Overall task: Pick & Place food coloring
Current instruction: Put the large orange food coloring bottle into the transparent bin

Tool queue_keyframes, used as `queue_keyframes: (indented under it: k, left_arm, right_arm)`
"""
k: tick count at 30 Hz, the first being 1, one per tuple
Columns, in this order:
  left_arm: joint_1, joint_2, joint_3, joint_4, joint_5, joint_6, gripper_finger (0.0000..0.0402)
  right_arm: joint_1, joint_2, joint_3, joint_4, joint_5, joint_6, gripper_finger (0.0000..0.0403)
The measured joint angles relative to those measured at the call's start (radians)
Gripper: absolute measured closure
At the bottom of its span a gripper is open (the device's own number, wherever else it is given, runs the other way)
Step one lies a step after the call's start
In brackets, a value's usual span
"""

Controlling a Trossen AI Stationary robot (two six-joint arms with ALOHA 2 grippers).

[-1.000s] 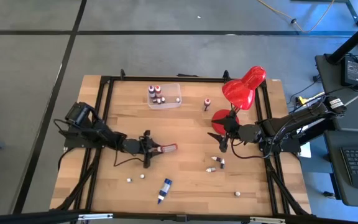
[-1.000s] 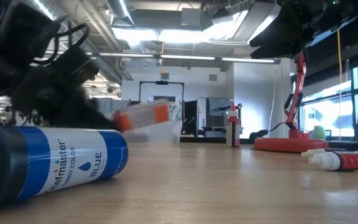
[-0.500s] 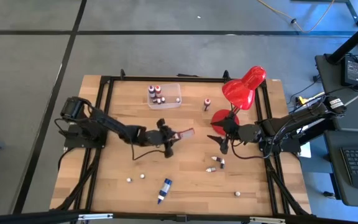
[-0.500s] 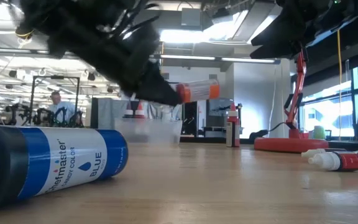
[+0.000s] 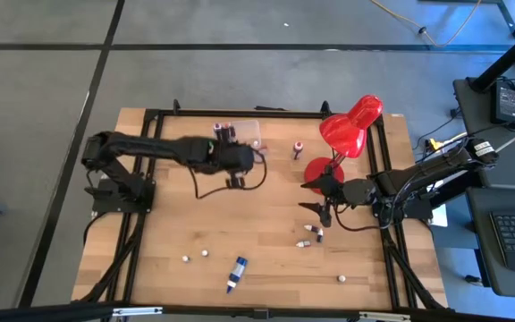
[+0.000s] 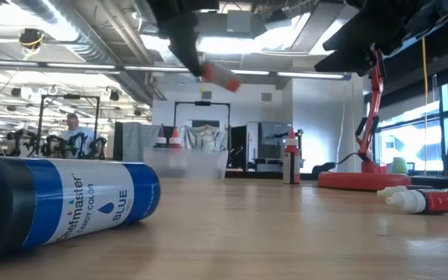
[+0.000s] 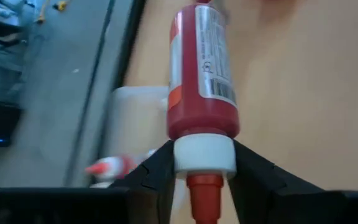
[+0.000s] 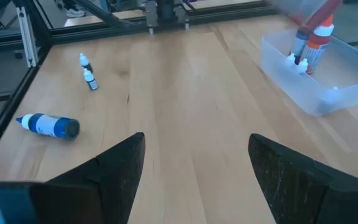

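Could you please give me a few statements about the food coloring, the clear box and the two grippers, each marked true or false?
1. The left gripper holds a red food coloring bottle by its white cap end. True.
2. The blue food coloring bottle stands upright in the clear plastic box. False: it lies on its side on the table.
3. The right gripper has its jaws open and holds nothing. True.
4. The clear plastic box is empty. False: several small bottles stand in it.

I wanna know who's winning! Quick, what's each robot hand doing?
Left gripper: shut on a red food coloring bottle, above the clear box.
Right gripper: open, holding nothing.
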Motion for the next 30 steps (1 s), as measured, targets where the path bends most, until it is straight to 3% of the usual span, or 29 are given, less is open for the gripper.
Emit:
queue_keyframes:
  k: [6, 14, 22, 30]
  left_arm:
    - [0.082, 0.049, 0.183, -0.176, -0.129, 0.333, 0.0287]
    - [0.163, 0.126, 0.211, -0.189, -0.385, 1.030, 0.0280]
    - [0.203, 0.214, 0.211, -0.168, -0.353, 1.668, 0.0281]
    - [0.242, 0.325, 0.211, -0.013, -0.337, 1.877, 0.0272]
  right_arm:
    - [0.000, 0.000, 0.000, -0.002, 0.002, 0.000, 0.0114]
    - [0.000, 0.000, 0.000, -0.003, 0.002, 0.001, 0.0114]
    - [0.000, 0.000, 0.000, -0.003, 0.003, 0.001, 0.0114]
    - [0.000, 0.000, 0.000, -0.006, 0.003, 0.003, 0.0114]
